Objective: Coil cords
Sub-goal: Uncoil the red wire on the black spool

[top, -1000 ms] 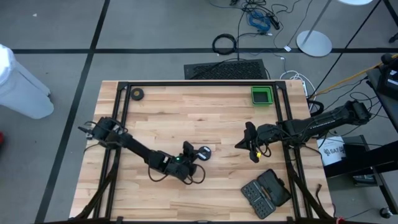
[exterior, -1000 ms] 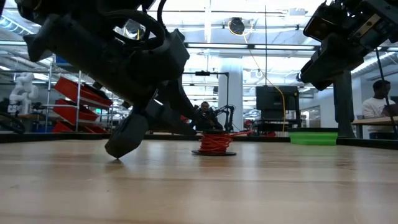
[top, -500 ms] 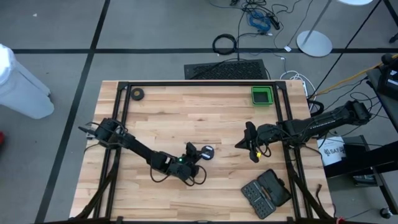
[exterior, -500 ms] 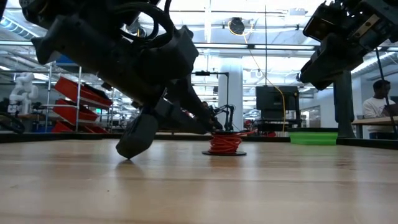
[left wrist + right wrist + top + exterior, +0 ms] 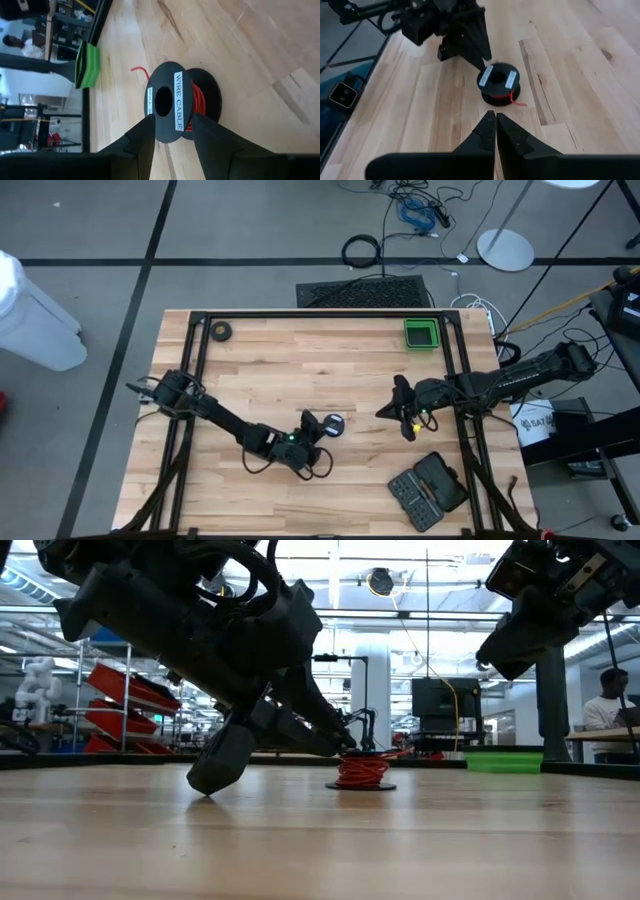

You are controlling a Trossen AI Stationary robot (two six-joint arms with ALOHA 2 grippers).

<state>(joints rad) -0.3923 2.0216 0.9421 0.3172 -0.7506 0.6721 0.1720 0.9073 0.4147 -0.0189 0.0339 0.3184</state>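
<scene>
Pale wooden table (image 5: 300, 360), smooth; cords (image 5: 498, 83) on matt black spool.

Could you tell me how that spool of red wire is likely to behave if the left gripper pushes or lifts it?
The spool of red wire stands on a flat flange, so it should slide rather than roll. It looks small and probably light, so a push from the left gripper up high might tip it. The loose wire end would likely trail or unwind.

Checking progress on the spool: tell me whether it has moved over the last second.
Yes. In the low view, the spool has slid right, toward the green tray, with the left hand beside it.
</scene>
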